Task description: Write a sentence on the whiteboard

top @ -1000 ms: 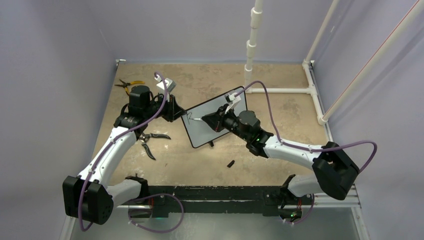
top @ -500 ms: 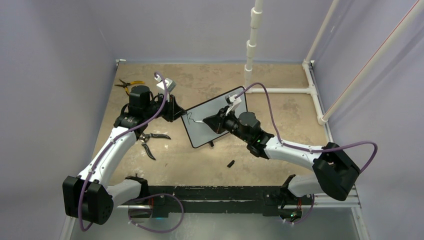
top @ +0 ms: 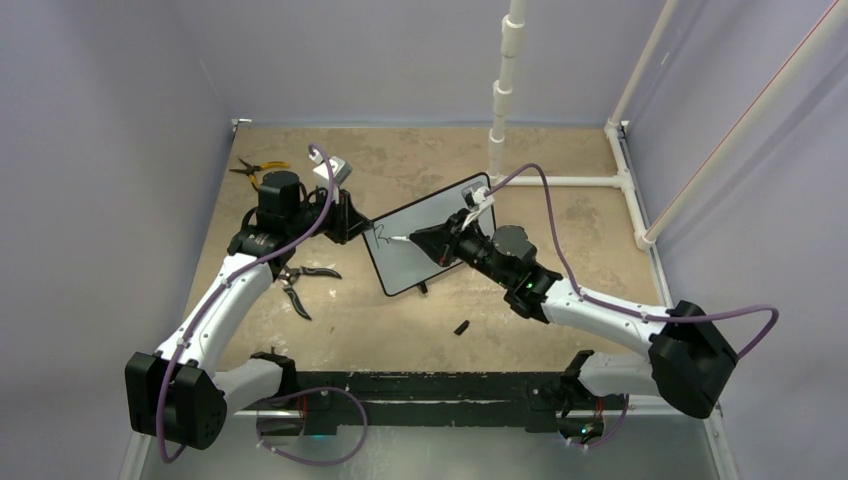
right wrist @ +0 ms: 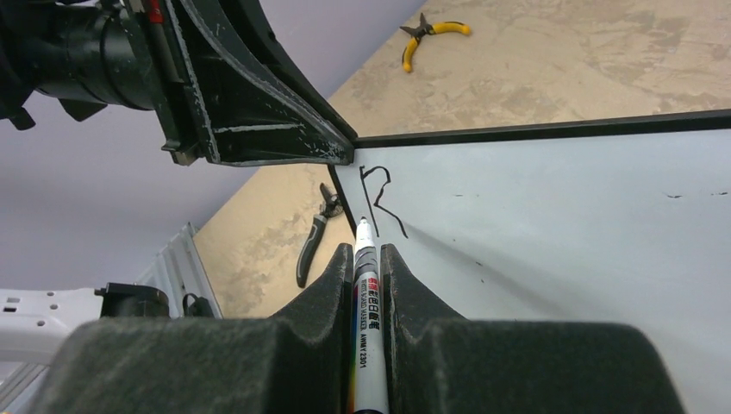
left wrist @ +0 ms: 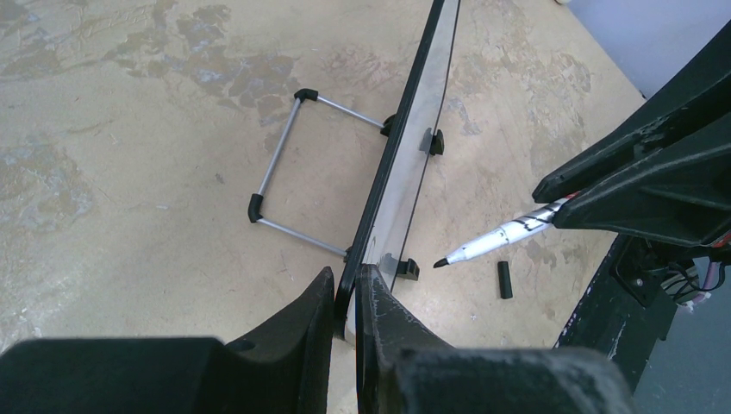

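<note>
Saw yellow pliers on tabletop beyond left end effector, and black cutters on its near side. Found left end effector clenched on corner edge of whiteboard, which stood on edge against wire stand. Noted sentence at one black letter only, just beside that clamped corner. Found right end effector grasping marker, tip just below the letter; could not tell if touching. Spotted marker cap on tabletop, on near side of right end effector.

Soft, even, bluish light; faint shadows on the tan table; top view sharp, wrist-view foregrounds slightly soft.
</note>
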